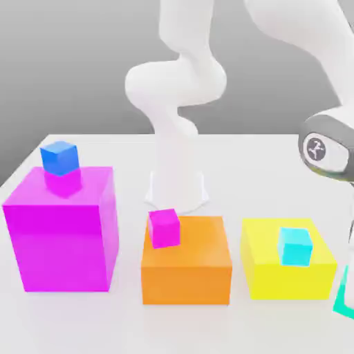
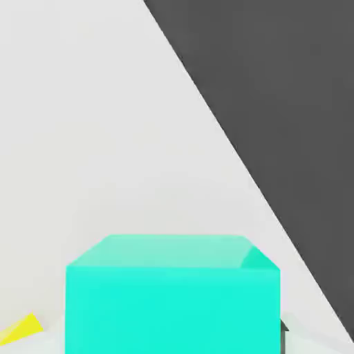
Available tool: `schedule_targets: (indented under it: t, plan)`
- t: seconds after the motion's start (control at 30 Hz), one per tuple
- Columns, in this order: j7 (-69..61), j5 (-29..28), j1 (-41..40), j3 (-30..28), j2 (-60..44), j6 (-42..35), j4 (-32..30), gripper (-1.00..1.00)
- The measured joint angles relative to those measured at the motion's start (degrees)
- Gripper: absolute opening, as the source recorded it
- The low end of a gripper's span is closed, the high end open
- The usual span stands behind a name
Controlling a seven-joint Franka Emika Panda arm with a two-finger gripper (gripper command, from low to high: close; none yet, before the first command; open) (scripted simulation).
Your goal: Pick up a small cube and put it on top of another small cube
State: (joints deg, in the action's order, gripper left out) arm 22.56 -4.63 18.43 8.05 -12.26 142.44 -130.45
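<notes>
Turquoise cube (image 2: 173, 311), seemingly clamped by the closed hand (image 1: 350, 294), has open tabletop (image 2: 104, 124) towards 1 straight edge (image 2: 235, 151).

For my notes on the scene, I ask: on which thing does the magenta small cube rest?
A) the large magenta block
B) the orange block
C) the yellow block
B: the magenta small cube sits on top of the orange block.

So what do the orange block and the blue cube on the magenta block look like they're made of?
Orange block: probably plastic or painted wood, matte; flat, even colour, no grain or seams.

Blue cube: seems smooth plastic with a slight sheen; faces shade differently. Either could be another painted solid.
</notes>
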Motion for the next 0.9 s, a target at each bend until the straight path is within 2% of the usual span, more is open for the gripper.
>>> schedule_targets:
  t: [0.3, 0.77, 0.9]
  plan:
    - [4.3, 2.8, -7.2, -4.9, 18.8, -5.3, -13.3, -1.00]
    - [13.9, 3.0, -19.4, -10.3, 47.8, -13.7, -33.9, -1.00]
    - [14.7, 3.0, -20.9, -10.5, 45.5, -7.6, -37.7, -1.00]
